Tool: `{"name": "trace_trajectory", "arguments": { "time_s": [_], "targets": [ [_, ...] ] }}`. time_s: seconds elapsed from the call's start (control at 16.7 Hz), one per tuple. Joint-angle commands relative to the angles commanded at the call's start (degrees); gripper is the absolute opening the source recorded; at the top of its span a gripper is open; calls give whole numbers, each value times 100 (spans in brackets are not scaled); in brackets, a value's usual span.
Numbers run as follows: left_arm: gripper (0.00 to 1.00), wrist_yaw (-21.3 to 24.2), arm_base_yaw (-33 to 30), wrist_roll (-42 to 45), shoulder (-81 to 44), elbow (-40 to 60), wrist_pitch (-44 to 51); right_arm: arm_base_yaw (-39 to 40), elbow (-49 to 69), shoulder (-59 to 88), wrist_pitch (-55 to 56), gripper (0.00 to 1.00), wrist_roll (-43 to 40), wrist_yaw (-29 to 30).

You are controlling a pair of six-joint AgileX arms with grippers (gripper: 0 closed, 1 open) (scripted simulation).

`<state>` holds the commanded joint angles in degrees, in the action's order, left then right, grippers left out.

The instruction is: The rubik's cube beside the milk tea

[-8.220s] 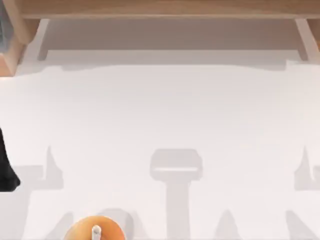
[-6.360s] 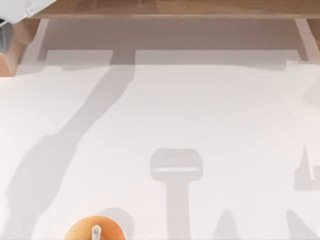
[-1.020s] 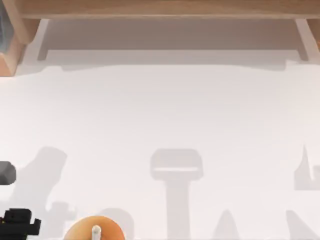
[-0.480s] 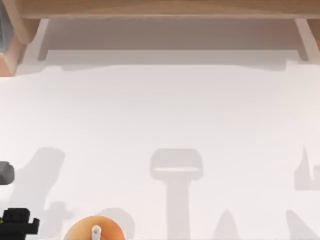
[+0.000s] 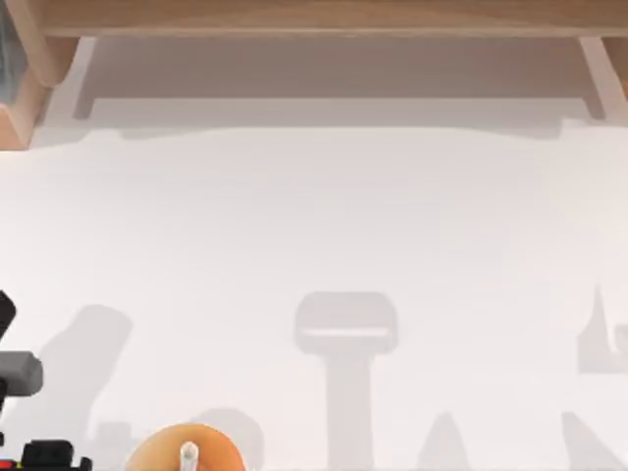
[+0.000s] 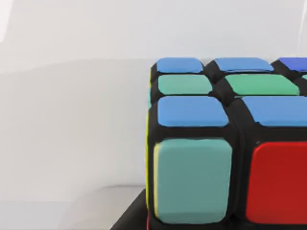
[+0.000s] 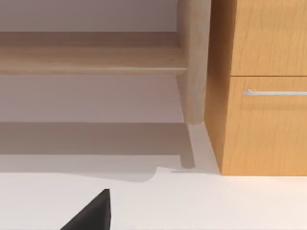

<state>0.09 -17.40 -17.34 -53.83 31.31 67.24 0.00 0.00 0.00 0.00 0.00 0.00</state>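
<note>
1. Since half a second ago, my left arm's dark parts at the near left corner of the top view have shifted: the black block has dropped lower toward the near edge, and the grey piece sits a little farther in from the left edge.
2. At that near left corner, the left gripper (image 5: 49, 457) shows as a black block with a speck of red beside it; whether its fingers are spread or pinching something I cannot tell.
3. The rubik's cube (image 6: 225, 143) sits very close in the left wrist view, with blue and green stickers on its upper face and pale teal and red stickers on the face toward the camera.
4. The cube appears to rest on the white table (image 5: 314, 226), with a black part of the arm just below it in that view.
5. Just to the right of the left gripper in the top view, the milk tea (image 5: 186, 449) stands at the near edge, an orange-tan disc with a short white straw at its centre.
6. Farther right, the tabletop carries grey shadows.
7. Along the far edge runs a wooden shelf (image 5: 314, 18).
8. The right wrist view shows a wooden cabinet (image 7: 261, 96) with a metal drawer handle (image 7: 274, 92) standing on the table.
</note>
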Motion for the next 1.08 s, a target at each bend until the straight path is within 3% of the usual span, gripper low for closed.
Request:
{"name": "trace_trajectory", "arguments": {
  "time_s": [0.3,1.08],
  "targets": [
    [0,9,-17,-16,-21,-48,-15,0,0,0,0,100,0,0],
    [98,9,-17,-16,-21,-48,-15,0,0,0,0,100,0,0]
  ]
}}
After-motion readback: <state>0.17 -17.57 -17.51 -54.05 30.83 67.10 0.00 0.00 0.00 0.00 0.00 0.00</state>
